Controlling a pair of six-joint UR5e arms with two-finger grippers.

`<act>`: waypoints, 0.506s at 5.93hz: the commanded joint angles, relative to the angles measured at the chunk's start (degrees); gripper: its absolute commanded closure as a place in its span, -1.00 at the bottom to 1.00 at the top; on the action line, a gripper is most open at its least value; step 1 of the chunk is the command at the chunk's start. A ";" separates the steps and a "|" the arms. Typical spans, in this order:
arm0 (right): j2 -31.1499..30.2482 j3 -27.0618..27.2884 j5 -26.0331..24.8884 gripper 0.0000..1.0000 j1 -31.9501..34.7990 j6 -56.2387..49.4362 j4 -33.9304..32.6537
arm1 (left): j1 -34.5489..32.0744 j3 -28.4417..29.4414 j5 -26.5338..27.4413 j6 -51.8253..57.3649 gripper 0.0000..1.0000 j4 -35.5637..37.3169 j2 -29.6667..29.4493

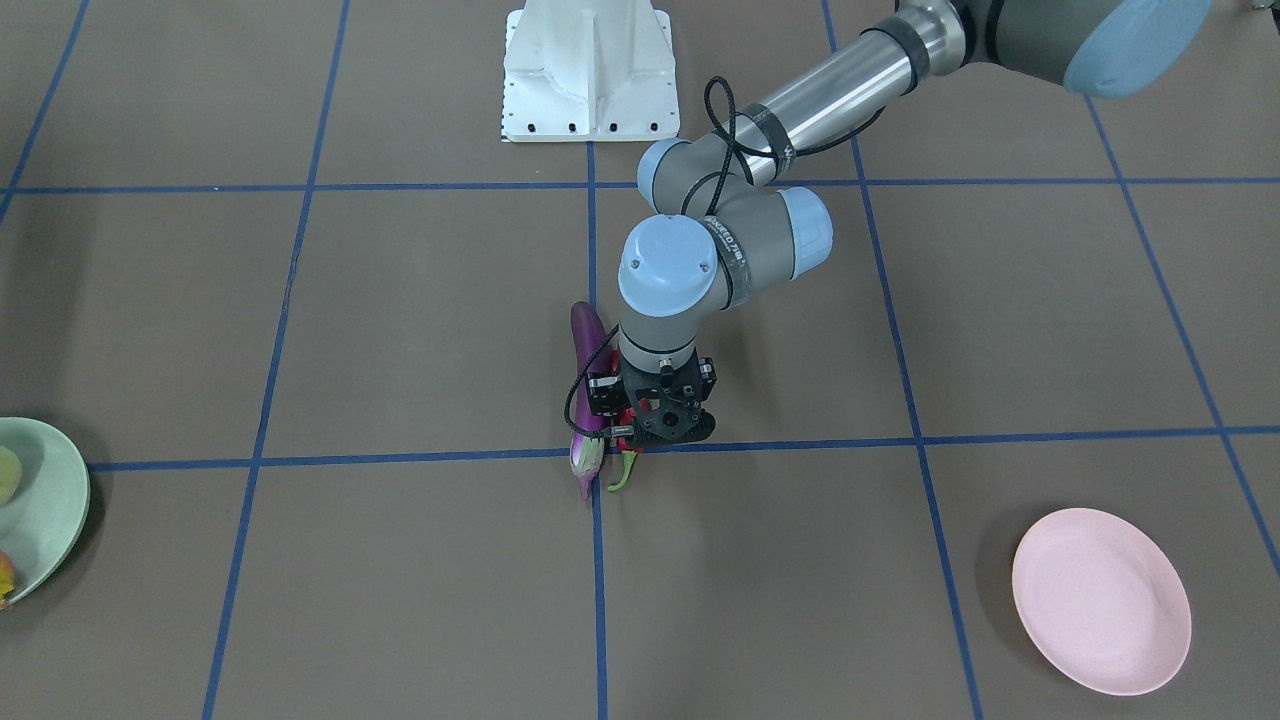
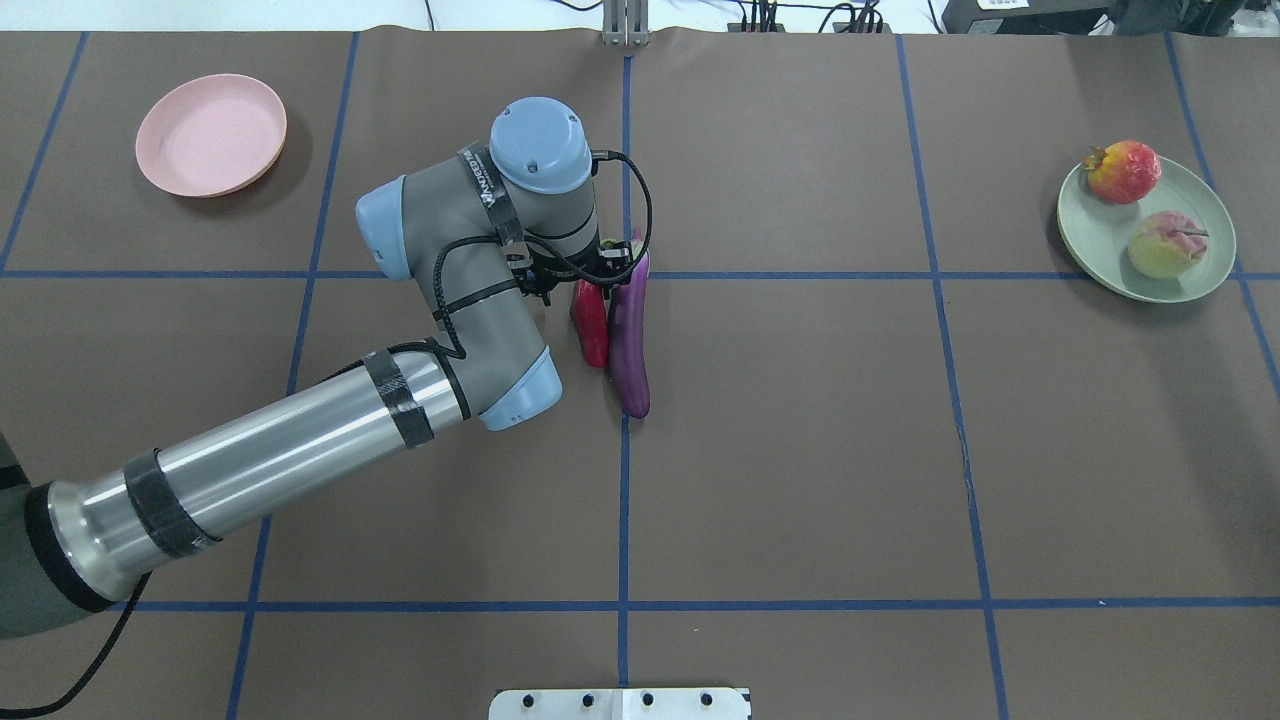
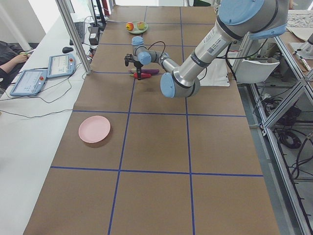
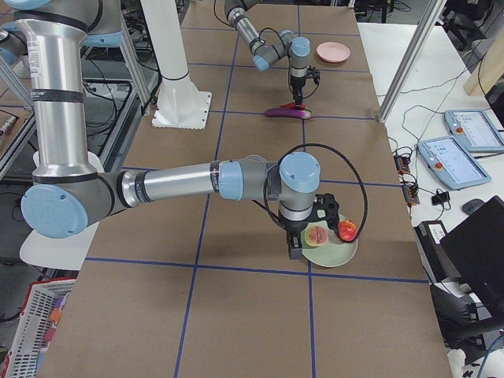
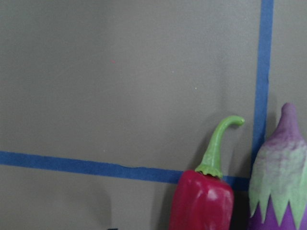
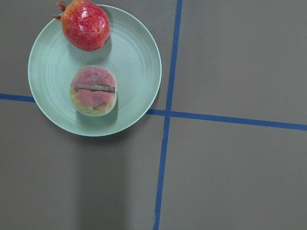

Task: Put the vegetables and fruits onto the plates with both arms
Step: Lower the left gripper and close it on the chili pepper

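Centre of the table point(image 2: 800, 450): the left gripper point(image 1: 655, 428) is hanging low over the red chili point(image 2: 591, 325), its wrist pointing straight down. The jaws are still spread, not yet pinching the chili. The chili is lying on the brown surface beside a crossing of blue tape lines, its curled green stem pointing away from the robot. The purple eggplant point(image 2: 630, 350) is lying just beside it, on the robot's right of it and parallel to it, the pale green cap also facing away from the robot.

Robot's right end: the right gripper point(image 4: 294, 248) is hovering over bare table beside the mint green plate point(image 2: 1100, 235). It is showing only in the side view, so I cannot tell how its jaws are standing. The peach point(image 2: 1162, 245) and the pomegranate point(image 2: 1123, 171) are resting on this plate, close together.

Robot's left end: the pink plate point(image 2: 210, 133) is sitting on the far side, well apart from both vegetables.
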 commanded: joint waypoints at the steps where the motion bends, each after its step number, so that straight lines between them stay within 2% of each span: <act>1: 0.09 -0.03 0.00 -1.00 -0.01 0.00 -0.03 | 0.07 0.00 0.00 0.07 0.52 0.00 0.00; 2: 0.09 0.06 0.26 -1.00 -0.01 0.00 0.06 | 0.07 -0.08 0.00 0.16 1.00 0.08 -0.09; 3: 0.09 0.06 0.44 -1.00 -0.01 0.00 -0.03 | -0.71 -0.52 0.00 0.69 1.00 0.26 -0.09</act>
